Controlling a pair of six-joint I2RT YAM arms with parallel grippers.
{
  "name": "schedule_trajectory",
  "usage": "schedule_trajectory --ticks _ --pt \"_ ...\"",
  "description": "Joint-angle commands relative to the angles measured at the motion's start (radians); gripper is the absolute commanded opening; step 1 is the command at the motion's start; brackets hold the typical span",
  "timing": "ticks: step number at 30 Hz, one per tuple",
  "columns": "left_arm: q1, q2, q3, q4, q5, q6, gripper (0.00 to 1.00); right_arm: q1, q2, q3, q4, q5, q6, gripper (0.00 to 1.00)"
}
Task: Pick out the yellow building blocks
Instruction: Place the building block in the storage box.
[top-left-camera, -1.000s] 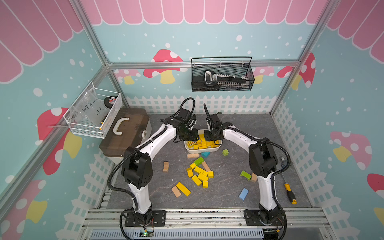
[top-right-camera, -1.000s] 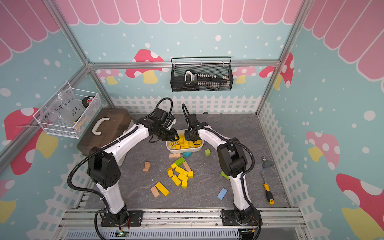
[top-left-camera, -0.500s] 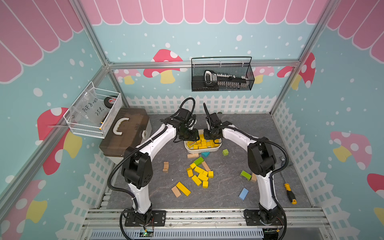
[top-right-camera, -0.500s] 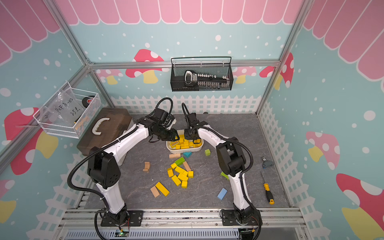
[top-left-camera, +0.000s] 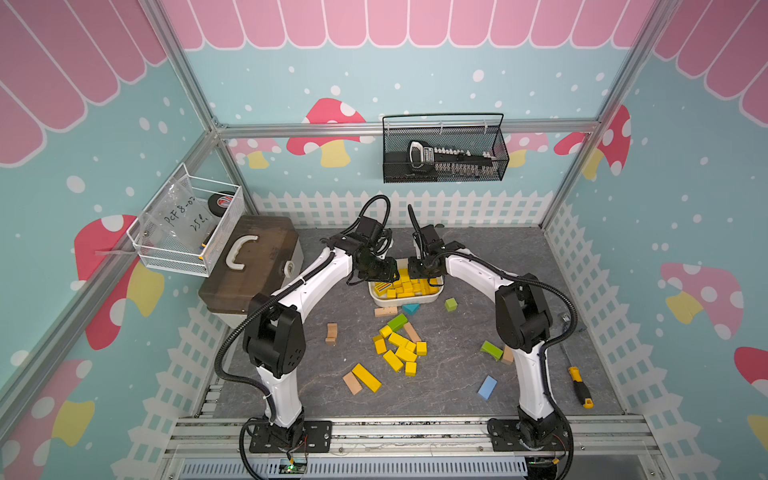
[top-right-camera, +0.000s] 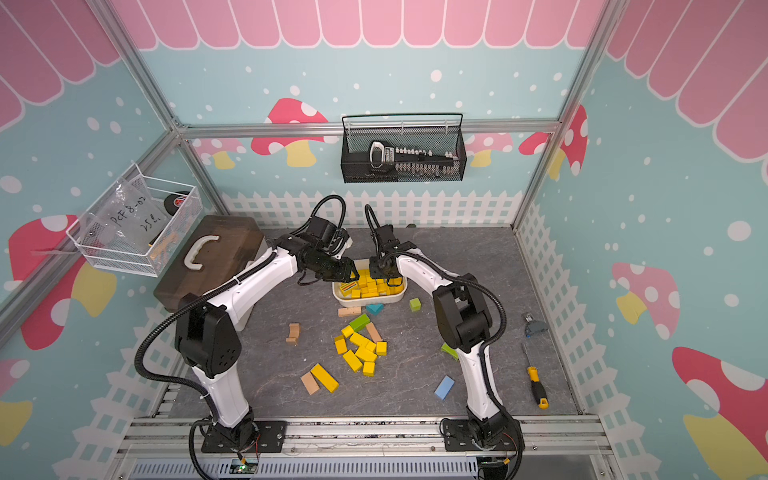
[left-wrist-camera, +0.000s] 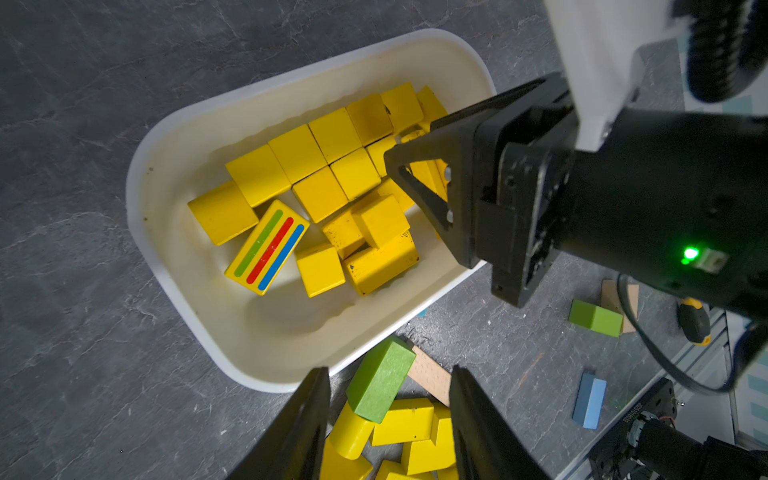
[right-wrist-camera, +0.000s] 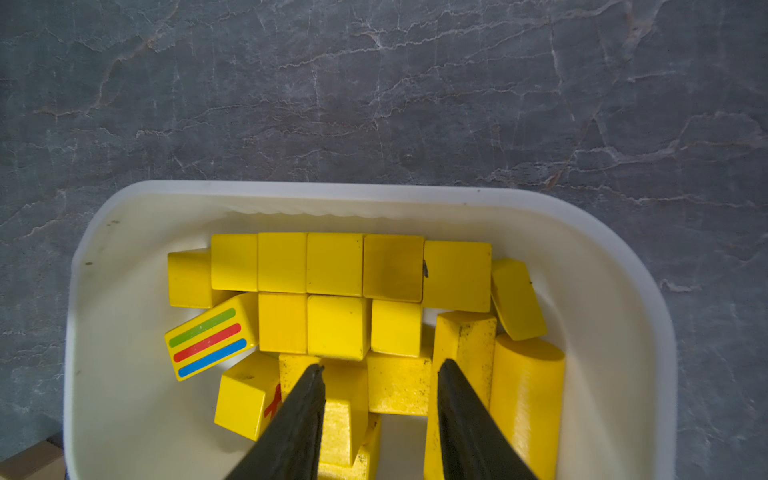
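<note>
Many yellow building blocks (top-left-camera: 409, 286) fill a white tray (top-left-camera: 376, 297) at the back middle; one has coloured stripes (left-wrist-camera: 268, 247). More yellow blocks (top-left-camera: 399, 347) lie loose on the grey floor nearer the front, with a long yellow bar (top-left-camera: 366, 377) beside a tan one. My left gripper (top-left-camera: 384, 272) hovers at the tray's left end. In the left wrist view it (left-wrist-camera: 390, 370) is open and holds nothing. My right gripper (top-left-camera: 422, 274) hangs over the tray's right half. In the right wrist view it (right-wrist-camera: 381, 365) is open, with yellow blocks lying loose in the tray (right-wrist-camera: 332, 189) beneath it.
Green blocks (top-left-camera: 397, 322) (top-left-camera: 451, 304) (top-left-camera: 491, 350), a blue one (top-left-camera: 487, 387), a teal one (top-left-camera: 410, 308) and tan ones (top-left-camera: 385, 311) (top-left-camera: 331, 333) are scattered on the floor. A brown case (top-left-camera: 249, 266) stands at the left. A screwdriver (top-left-camera: 579, 386) lies at the right.
The right gripper's jaws have parted above the tray. Both arms stay almost where they were.
</note>
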Motion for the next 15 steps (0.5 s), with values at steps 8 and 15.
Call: schedule_trajectory --ticks 8,15 --pt "0.001 -0.016 0.018 -0.012 0.007 0.012 0.51 -0.002 -0.132 -0.129 0.015 -0.018 -0.021 0.43" --pt "-0.006 -0.003 0.019 -0.012 0.029 0.015 0.52 -0.001 -0.448 -0.455 0.129 -0.017 -0.002 0.42"
